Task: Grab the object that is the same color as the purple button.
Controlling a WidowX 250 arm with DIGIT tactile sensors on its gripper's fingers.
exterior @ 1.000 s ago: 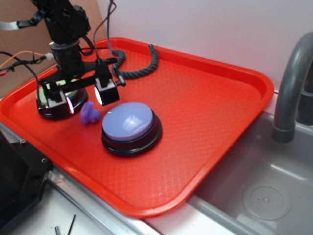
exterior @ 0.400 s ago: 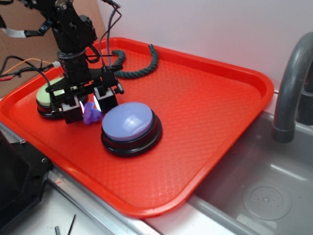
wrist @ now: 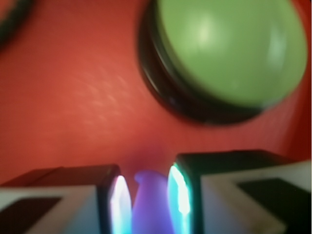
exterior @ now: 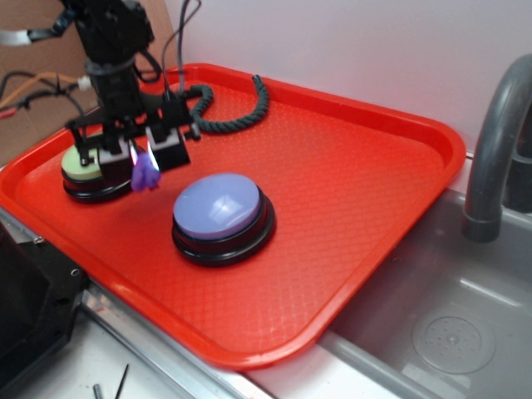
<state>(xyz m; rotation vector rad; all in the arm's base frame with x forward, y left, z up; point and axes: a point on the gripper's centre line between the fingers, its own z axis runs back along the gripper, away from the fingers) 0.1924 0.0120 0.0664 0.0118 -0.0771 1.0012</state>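
Purple rubber shows between my gripper (exterior: pixel 141 158) pads: the toy (exterior: pixel 145 174) is pinched there, jaws drawn in narrow against its sides, and it hangs clear above the tray (exterior: pixel 349 191) with red surface visible beneath it. In the wrist view the toy (wrist: pixel 151 202) sits squarely between the two glowing pads (wrist: pixel 120 204), touching both, though that view is blurred and I can't make out its shape beyond a rounded top.

The toy hangs over the near left part of the tray, between the green button (exterior: pixel 83 170) and the purple button (exterior: pixel 220 209), closer to the green one. The purple button rests on its black base toward the middle of the tray, apart from the gripper. The green button (wrist: pixel 229 48) fills the upper right of the wrist view, also on a black base.

A dark rope (exterior: pixel 241 112) lies curled along the far edge of the tray, behind the arm. To the right of the tray are a grey sink (exterior: pixel 449 324) and a faucet (exterior: pixel 499 141)
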